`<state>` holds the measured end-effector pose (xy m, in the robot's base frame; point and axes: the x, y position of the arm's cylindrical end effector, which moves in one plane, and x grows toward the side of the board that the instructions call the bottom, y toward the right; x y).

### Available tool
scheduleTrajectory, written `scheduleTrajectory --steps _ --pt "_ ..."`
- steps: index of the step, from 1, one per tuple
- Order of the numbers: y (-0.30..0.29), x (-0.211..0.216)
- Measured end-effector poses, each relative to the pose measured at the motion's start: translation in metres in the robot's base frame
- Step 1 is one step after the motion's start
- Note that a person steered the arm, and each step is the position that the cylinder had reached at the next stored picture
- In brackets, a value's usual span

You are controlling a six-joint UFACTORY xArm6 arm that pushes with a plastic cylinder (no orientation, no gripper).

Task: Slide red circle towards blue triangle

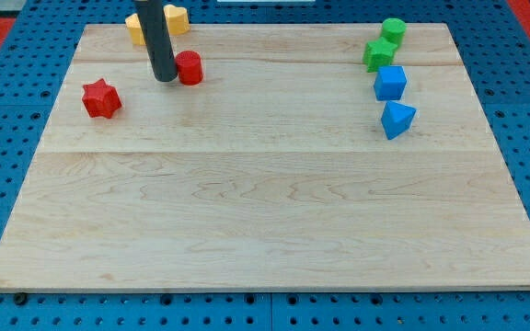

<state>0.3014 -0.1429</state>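
Camera view: my tip (165, 78) sits pressed against the red circle (190, 68), on its left side, near the wooden board's (265, 211) top left; I carry no jaws, only a plain rod; the blue triangle (397, 119) waits well apart at the right, just below the blue cube (390, 83); red star (101, 98) lies left of me.

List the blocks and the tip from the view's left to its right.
Red star → my tip → red circle → blue triangle. The yellow, green and blue cube blocks overlap others in left-right position, so they are left out.
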Motion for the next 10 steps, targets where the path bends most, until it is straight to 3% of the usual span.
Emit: scheduleTrajectory --steps 2,5,7,10 --pt "-0.005 -0.035" --pt "0.101 0.001" --pt "0.145 0.054" --pt "0.183 0.060"
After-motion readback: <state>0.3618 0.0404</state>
